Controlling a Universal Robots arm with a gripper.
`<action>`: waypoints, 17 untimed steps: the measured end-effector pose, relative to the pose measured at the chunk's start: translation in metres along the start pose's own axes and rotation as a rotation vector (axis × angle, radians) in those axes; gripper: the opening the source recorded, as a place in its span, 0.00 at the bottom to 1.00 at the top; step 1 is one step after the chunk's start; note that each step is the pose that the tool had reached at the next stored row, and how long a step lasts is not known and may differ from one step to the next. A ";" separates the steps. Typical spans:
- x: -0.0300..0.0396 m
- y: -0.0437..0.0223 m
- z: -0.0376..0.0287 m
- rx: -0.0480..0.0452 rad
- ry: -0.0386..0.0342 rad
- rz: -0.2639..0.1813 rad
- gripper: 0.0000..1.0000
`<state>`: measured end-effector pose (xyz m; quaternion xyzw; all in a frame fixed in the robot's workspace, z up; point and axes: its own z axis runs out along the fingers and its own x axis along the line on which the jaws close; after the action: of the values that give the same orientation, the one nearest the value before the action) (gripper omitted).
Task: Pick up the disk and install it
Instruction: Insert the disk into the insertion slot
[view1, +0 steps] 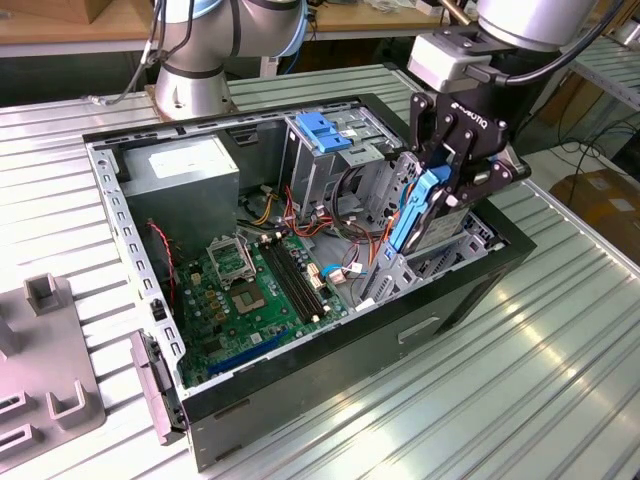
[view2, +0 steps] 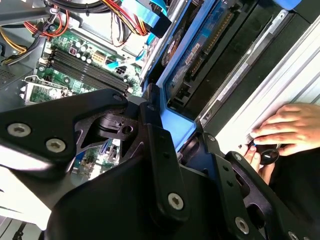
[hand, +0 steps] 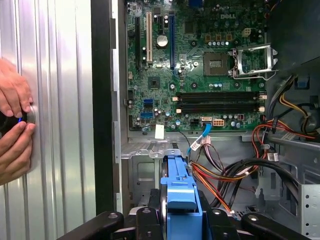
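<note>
One black end effector (view1: 448, 180) clenched on the disk (view1: 406, 215).
Flat grey metal, blue plastic rail, on edge over the open steel case (view1: 120, 215) on the ribbed counter (view1: 560, 360).

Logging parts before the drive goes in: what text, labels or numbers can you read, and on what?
Nothing is readable enough to quote.
On the hand: white lettering on its body, too small.
On the power supply: label print too small.
On the motherboard: white markings too small.
On the disk held in the hand: no print I can make out.
</note>
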<state>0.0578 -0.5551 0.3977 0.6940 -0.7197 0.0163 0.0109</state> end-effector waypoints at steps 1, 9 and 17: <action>0.0000 0.0000 0.0007 0.0000 0.0000 0.000 0.37; -0.0002 0.0000 0.0059 0.0004 0.0000 0.000 0.37; -0.0004 0.0001 0.0120 0.0009 0.0000 0.000 0.37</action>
<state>0.0579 -0.5552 0.3856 0.6940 -0.7197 0.0167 0.0105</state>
